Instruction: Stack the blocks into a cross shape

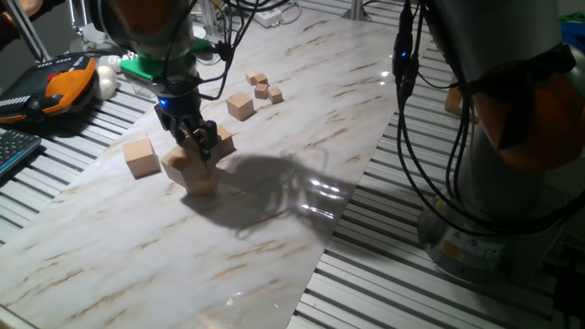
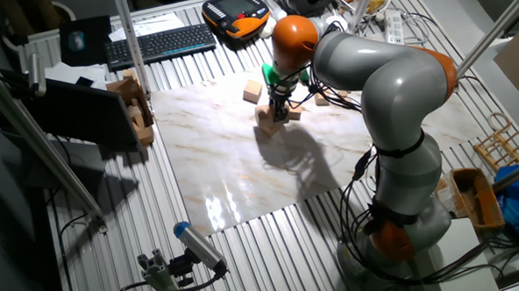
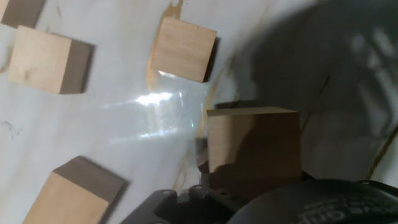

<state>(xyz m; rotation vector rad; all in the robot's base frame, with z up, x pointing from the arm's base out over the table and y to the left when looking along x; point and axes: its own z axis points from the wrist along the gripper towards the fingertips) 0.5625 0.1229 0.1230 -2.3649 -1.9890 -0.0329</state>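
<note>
On the marble board (image 1: 302,110), one block (image 1: 142,156) lies free at far left. Next, my claw (image 1: 196,142) is clenched on a block (image 1: 190,166), another (image 1: 222,140) just behind. I should lower it slowly and square its faces first. It sits turned cornerwise; being a cube, it has no long axis.

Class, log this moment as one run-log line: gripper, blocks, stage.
gripper: low over block cluster, closed on a block | large blocks: flat on marble, none stacked | stage: cross not started
</note>
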